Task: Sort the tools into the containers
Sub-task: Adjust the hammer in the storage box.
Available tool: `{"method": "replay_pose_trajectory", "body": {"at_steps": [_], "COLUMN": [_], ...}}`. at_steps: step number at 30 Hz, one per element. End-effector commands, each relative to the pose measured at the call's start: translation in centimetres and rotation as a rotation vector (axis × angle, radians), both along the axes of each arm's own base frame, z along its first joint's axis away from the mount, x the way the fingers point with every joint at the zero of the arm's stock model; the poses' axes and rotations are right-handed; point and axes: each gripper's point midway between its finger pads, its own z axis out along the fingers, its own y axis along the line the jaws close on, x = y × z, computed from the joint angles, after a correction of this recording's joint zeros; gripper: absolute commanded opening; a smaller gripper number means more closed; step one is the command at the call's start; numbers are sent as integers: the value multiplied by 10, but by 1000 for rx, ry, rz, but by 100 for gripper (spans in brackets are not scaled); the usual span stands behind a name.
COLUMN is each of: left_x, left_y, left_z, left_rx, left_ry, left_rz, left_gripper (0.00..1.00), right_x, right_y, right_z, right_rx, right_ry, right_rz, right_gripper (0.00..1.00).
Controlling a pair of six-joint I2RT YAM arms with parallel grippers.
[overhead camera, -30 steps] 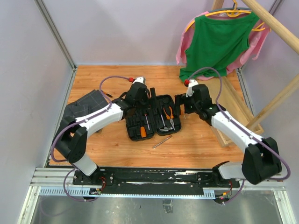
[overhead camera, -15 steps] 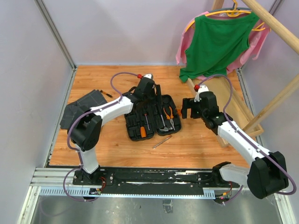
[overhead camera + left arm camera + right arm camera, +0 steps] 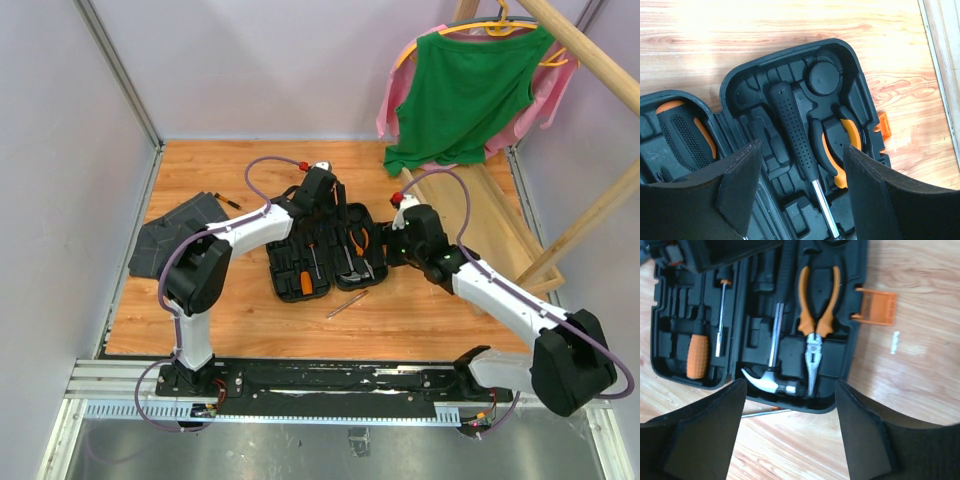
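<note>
- Currently, both pincers hover released and empty: left gripper (image 3: 800, 170) over the far edge of the case (image 3: 322, 250), right gripper (image 3: 789, 410) over its right edge.
- Slotted already: hammer (image 3: 774, 347), pliers (image 3: 815, 335).
- One screwdriver (image 3: 347, 303) lies loose on the table (image 3: 221, 317), just beside the case's near edge.
- Risk — thin, flat shaft: fingers may skid off, or nudge the case.

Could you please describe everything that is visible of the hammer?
The hammer lies flat in a moulded slot of the open black tool case, in the half bearing the orange latch. It has a shiny steel claw head, a thin steel shaft and a black dotted handle. The pliers lie close beside it. Nothing holds it.
</note>
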Motion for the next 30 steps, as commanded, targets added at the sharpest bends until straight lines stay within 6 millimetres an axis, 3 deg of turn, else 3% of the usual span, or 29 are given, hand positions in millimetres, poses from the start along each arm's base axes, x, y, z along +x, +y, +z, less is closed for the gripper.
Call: {"method": "replay_pose_trajectory", "body": {"at_steps": [1, 5, 12, 19, 30], "left_x": [11, 11, 13, 15, 27], "left_y": [-4, -3, -6, -14, -7], "left_z": [6, 3, 0, -13, -26], "left_rx": [-20, -28, -43, -36, 34], "left_ry": [-21, -17, -12, 23, 26], "left_rz": [10, 9, -6, -35, 8], "left_gripper": [68, 67, 60, 44, 38], "right_x": [-11, -16, -24, -26, -26], "right_y": [26, 40, 52, 53, 55], "right_z": [-12, -21, -31, -40, -43], "right_rx": [37, 43, 34, 38, 34], "right_ry": [48, 76, 119, 151, 166], "right_rz": [15, 22, 41, 21, 21], "right_gripper": [66, 49, 38, 34, 29]}}
